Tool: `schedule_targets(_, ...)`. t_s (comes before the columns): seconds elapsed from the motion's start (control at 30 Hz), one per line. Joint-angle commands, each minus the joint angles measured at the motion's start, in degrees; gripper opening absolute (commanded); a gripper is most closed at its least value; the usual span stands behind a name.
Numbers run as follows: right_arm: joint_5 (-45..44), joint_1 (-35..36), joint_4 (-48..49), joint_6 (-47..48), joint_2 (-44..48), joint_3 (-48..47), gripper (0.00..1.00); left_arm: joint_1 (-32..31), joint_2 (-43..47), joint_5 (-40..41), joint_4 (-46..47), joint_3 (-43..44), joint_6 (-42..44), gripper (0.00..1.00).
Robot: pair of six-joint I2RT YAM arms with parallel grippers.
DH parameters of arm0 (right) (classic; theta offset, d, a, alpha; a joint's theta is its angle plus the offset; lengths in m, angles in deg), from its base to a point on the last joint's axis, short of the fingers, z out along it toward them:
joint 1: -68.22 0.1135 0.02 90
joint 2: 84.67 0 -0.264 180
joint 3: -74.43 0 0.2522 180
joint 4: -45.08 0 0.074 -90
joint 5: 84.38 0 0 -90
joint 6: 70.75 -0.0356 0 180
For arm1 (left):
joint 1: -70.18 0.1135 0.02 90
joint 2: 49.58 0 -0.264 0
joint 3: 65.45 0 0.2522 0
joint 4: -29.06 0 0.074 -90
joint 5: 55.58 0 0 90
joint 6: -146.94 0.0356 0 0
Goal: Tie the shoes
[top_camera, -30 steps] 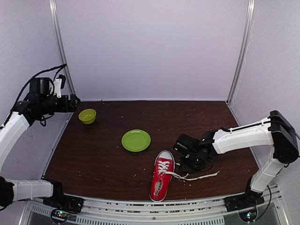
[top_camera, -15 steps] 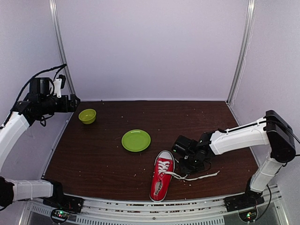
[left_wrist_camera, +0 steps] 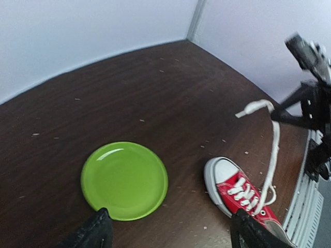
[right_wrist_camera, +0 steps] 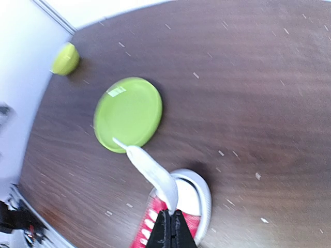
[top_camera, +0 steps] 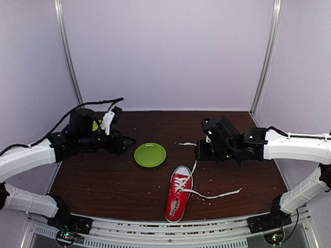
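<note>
Since a moment ago, I am lifting my right gripper (top_camera: 198,153) away from the tabletop beside the shoe (top_camera: 178,199) and up over the table (top_camera: 170,124). I am also swinging my left gripper (top_camera: 128,141) in from the far left edge toward the green plate (top_camera: 150,154). My right fingers are pinching together on one white lace (top_camera: 192,170), which is now rising in a taut line from the eyelets, with its loose tip sticking out past my fingers. The right wrist view shows that lace (right_wrist_camera: 155,175) running straight into the closed right gripper (right_wrist_camera: 170,227). My left gripper (left_wrist_camera: 169,217) is hanging with its fingers spread wide apart, holding nothing, off to the left of the plate (left_wrist_camera: 124,181).

The red shoe (left_wrist_camera: 243,194) is sitting sole-down near the front edge of the table, white toe cap pointing toward the back wall, just right of the plate and nearer to me. Its second lace (top_camera: 217,195) is lying slack on the wood, trailing off to the right. A small green bowl (right_wrist_camera: 65,58) is sitting at the far left, well apart from the shoe.
</note>
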Motion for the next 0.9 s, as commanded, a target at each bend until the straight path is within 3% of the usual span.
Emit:
schedule_targets(0.0,-0.6,-0.1,12.1,2.4,0.6,-1.1,0.0,-10.1,-8.1,-5.3,28.3,-5.5,-5.0,0.79)
schedule_targets(0.17,0.7,0.0,16.9,2.0,0.8,-2.5,0.0,-19.3,-20.9,-6.6,35.2,-1.2,-5.3,0.76)
schedule_targets(0.47,0.3,0.0,16.1,1.6,2.3,-2.4,0.0,-22.9,-34.0,-10.2,37.3,6.1,-6.2,0.7)
schedule_targets(0.87,-1.1,-0.1,15.0,0.5,0.9,-2.3,0.0,-22.9,-37.7,-12.6,37.3,8.0,-9.1,0.0)
